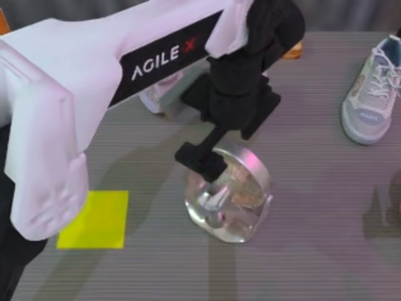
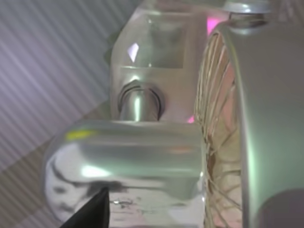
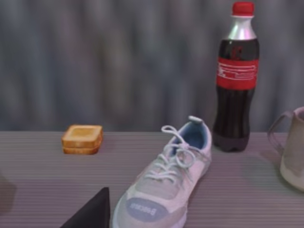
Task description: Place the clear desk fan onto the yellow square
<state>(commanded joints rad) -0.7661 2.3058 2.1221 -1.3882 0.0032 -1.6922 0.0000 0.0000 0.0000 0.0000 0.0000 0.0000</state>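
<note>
The clear desk fan (image 1: 233,204) stands on the table's middle, its silvery rim and tan blades (image 2: 216,142) filling the left wrist view beside the shiny hub (image 2: 133,166). My left gripper (image 1: 218,177) hangs right over the fan, open, its jaws astride the fan's body. One dark fingertip (image 2: 92,213) shows beside the hub; the other is hidden behind the rim. The yellow square (image 1: 95,219) lies flat at the front left, apart from the fan and partly under my left arm. My right gripper (image 3: 135,223) is parked out of the top view, open, holding nothing.
A white sneaker (image 1: 373,94) lies at the far right, seen close in the right wrist view (image 3: 166,185). A toast-like block (image 3: 81,138), a cola bottle (image 3: 236,80) and a mug (image 3: 292,152) stand along the back. Another shoe (image 1: 156,94) peeks from under my left arm.
</note>
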